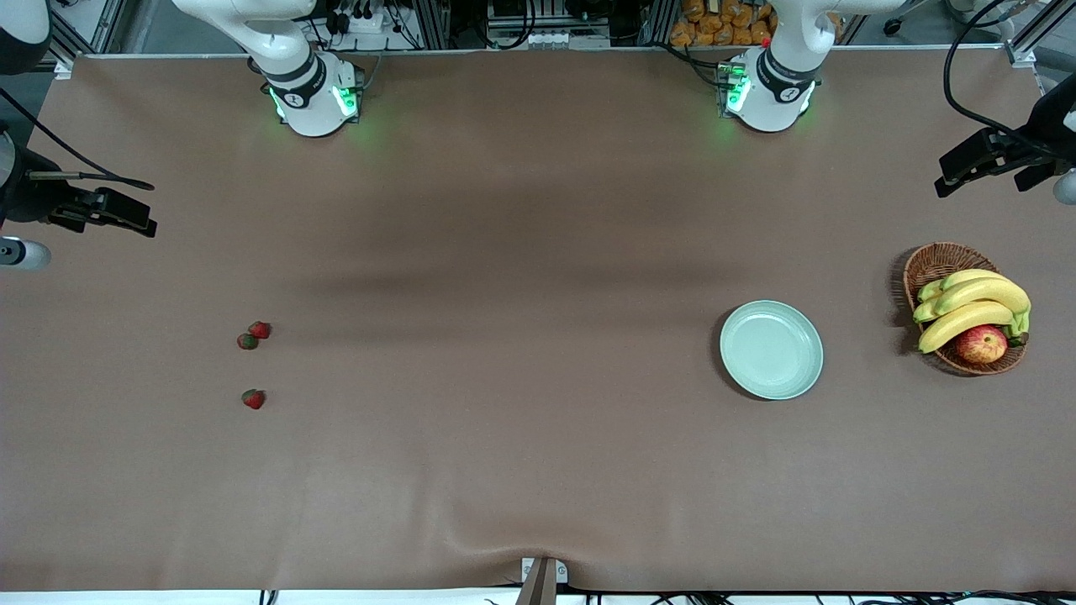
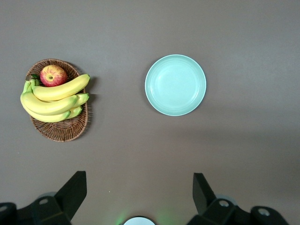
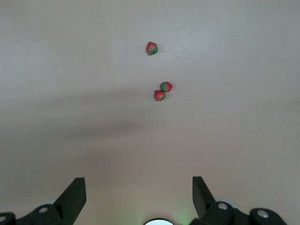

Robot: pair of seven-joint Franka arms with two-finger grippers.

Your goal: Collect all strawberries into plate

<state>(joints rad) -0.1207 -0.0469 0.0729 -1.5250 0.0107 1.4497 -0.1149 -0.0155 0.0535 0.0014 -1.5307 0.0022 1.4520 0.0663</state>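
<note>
Three strawberries lie on the brown table toward the right arm's end: two touching as a pair (image 1: 260,329) (image 1: 247,341), and a single one (image 1: 253,398) nearer the front camera. The right wrist view shows the pair (image 3: 166,86) (image 3: 160,95) and the single one (image 3: 151,48). The mint-green plate (image 1: 771,349) sits empty toward the left arm's end and shows in the left wrist view (image 2: 175,85). My right gripper (image 1: 134,217) (image 3: 139,187) is open and empty, high over the right arm's end. My left gripper (image 1: 958,172) (image 2: 139,187) is open and empty, high over the left arm's end.
A brown wicker basket (image 1: 929,265) (image 2: 58,129) stands beside the plate at the left arm's end. It holds bananas (image 1: 971,307) and a red-yellow apple (image 1: 981,343). A bracket (image 1: 542,580) sticks up at the table's front edge.
</note>
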